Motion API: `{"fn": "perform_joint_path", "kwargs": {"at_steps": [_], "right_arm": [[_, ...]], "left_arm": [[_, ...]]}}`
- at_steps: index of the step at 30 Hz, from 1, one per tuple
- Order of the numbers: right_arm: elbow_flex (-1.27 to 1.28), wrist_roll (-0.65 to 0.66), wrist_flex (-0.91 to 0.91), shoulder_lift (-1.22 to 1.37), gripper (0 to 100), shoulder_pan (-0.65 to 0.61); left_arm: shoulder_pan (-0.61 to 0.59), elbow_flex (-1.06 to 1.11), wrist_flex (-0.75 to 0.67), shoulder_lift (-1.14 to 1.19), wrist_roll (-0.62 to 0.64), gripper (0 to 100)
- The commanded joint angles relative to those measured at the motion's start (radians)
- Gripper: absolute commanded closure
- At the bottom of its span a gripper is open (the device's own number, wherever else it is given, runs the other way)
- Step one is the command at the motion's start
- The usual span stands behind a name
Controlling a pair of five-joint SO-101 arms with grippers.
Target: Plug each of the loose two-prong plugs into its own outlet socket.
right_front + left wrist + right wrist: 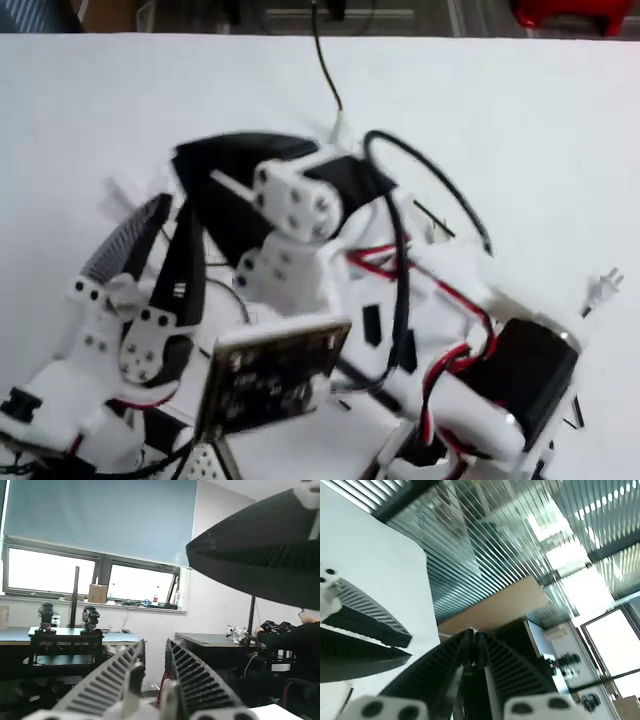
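High view: both arms sit folded low over the white desk (520, 100), filling it from centre to 6 o'clock. One loose two-prong plug (603, 285) lies flat at 3 o'clock, well apart from both claws, touching nothing. I can't make out a socket under the arms. A black cable (325, 60) comes in from 12 o'clock towards centre. A second black cable loop (440, 180) arcs out at about 2 o'clock. The left claw (177, 205) is at 9 o'clock and the right claw (185, 165) is just beside it at 10 o'clock, the left pointing towards 1 and the right towards 10.

Left wrist view: the left claw (156, 644) is aimed level at the room, released a little, with a narrow gap between its ribbed fingers and nothing in it. A black finger (260, 555) of the right claw hangs close by.

Right wrist view: the right claw (471, 636) is aimed roughly level across the room, clenched tip to tip, with nothing visible in it. The left claw (411, 647) is alongside.
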Motion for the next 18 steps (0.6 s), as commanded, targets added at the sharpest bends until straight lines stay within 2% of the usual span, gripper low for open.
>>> {"fn": "perform_joint_path", "kwargs": {"at_steps": [1,5,10,18], "right_arm": [[-0.012,0.003,-0.001,-0.021,98.0,0.084],[-0.005,0.003,0.024,-0.051,98.0,0.13],[-0.005,0.003,0.13,-0.07,98.0,0.168],[-0.005,0.002,0.185,-0.065,98.0,0.305]], "left_arm": [[0.025,0.052,-0.091,0.005,-0.011,98],[0.053,0.129,-0.123,0.007,-0.084,98],[0.047,0.242,-0.114,0.005,-0.081,98],[0.053,0.425,-0.115,0.005,-0.083,98]]}}
